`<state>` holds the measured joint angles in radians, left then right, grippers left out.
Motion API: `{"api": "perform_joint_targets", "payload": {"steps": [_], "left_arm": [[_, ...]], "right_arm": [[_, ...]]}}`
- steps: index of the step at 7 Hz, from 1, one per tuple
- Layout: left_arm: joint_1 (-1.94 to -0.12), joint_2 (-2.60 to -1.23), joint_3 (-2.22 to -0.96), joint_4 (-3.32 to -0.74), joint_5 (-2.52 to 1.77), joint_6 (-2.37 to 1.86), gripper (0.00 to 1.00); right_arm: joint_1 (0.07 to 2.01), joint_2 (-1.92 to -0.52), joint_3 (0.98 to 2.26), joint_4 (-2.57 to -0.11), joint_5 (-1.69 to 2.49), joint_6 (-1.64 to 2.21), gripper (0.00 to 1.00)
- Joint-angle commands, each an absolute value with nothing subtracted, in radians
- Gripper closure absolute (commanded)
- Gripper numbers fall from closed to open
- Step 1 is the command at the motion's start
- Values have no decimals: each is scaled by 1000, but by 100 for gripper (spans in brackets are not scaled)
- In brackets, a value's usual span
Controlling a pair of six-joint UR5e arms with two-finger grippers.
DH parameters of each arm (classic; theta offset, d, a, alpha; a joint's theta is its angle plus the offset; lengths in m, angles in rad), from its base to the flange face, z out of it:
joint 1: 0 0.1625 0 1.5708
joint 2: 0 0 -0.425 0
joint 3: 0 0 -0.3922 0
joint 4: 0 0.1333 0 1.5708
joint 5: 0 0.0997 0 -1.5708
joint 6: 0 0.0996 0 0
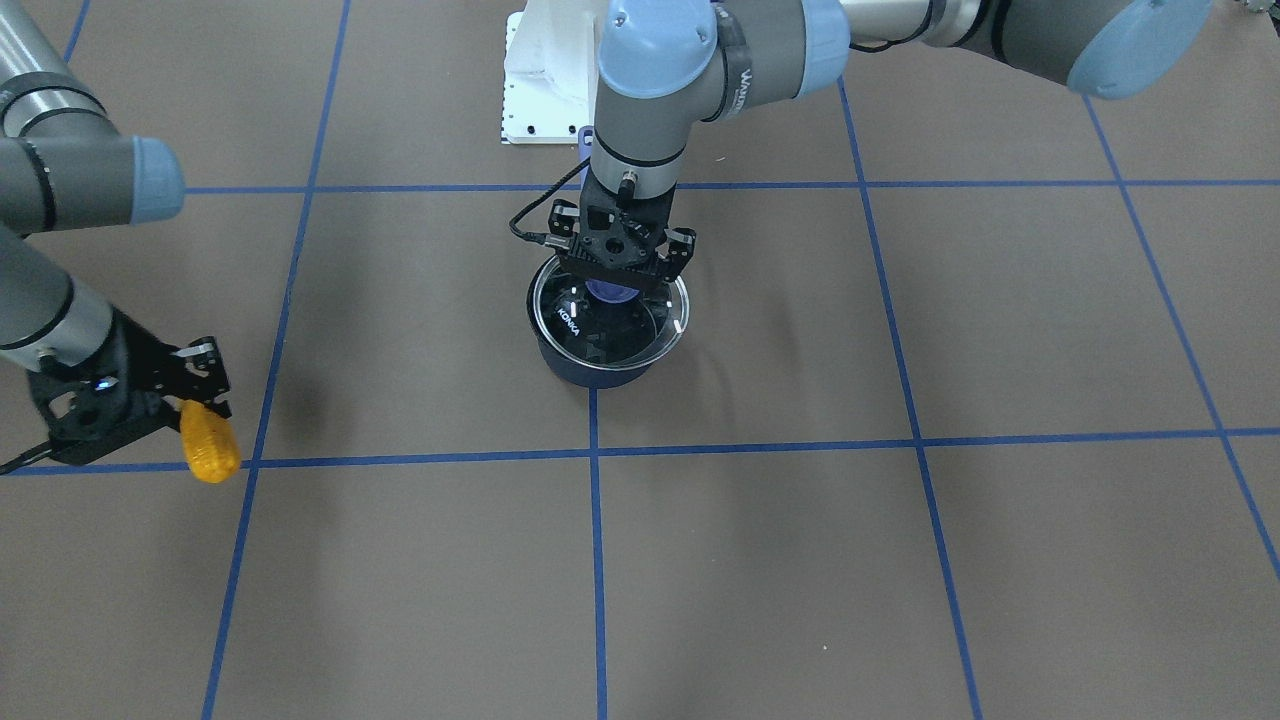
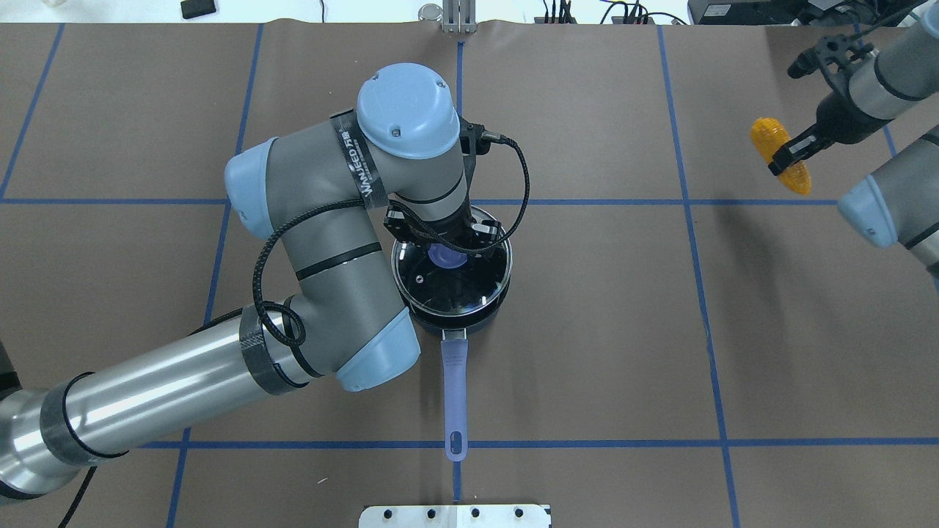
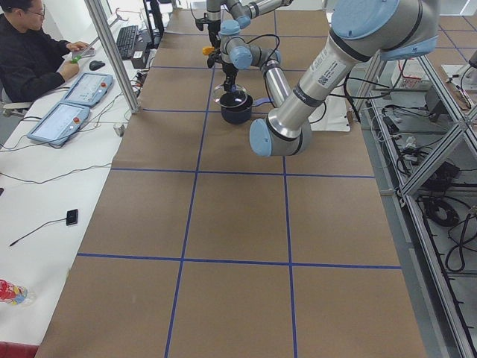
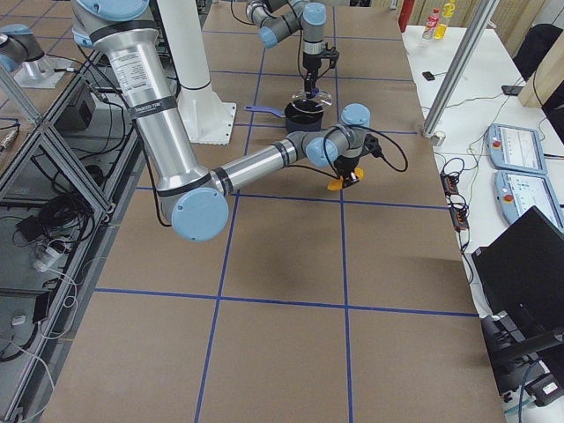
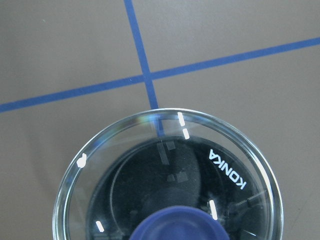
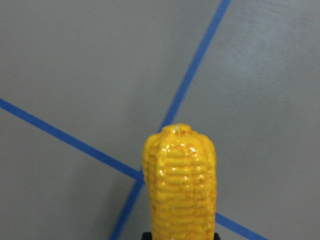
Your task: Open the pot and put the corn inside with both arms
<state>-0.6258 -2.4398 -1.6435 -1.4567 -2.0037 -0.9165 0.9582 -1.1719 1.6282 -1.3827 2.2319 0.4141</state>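
Glass lid [image 1: 570, 312], likely slick and breakable, hangs by its blue knob [image 5: 175, 225] in the left gripper [image 1: 615, 278] above the pot [image 1: 590, 372]; right gripper [image 1: 190, 405] pinches the probably light, rigid corn [image 1: 209, 447] (bumpy kernels should aid grip).

Four fixed views share the small round dark navy saucepan [image 1: 600, 372]: overhead from behind, steeply from opposite, distantly from either side. Wrist cameras look straight down, close.

glossy bumpy corn [image 6: 180, 185], clear glass lid [image 5: 125, 135]
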Motion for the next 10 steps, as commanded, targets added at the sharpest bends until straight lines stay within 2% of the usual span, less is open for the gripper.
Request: {"api": "perform_joint_targets", "payload": {"steps": [1, 3, 8, 9, 10], "left_arm": [[-704, -2370, -1696, -1454, -2063, -835, 44], [-755, -2280, -1753, -1454, -2065, -757, 45], [-863, -2162, -1779, -1462, -2108, -565, 45], [-883, -2149, -1782, -1462, -2108, -537, 45], [-894, -2126, -1784, -1465, -2108, -517, 45]], "right_arm": [[832, -1071, 1661, -1393, 2214, 590, 73], [740, -1004, 1674, -1391, 2168, 693, 73], [572, -839, 1652, -1397, 2045, 741, 71], [568, -831, 1649, -1396, 2037, 739, 58], [565, -834, 1652, -1390, 2036, 735, 1]]}}
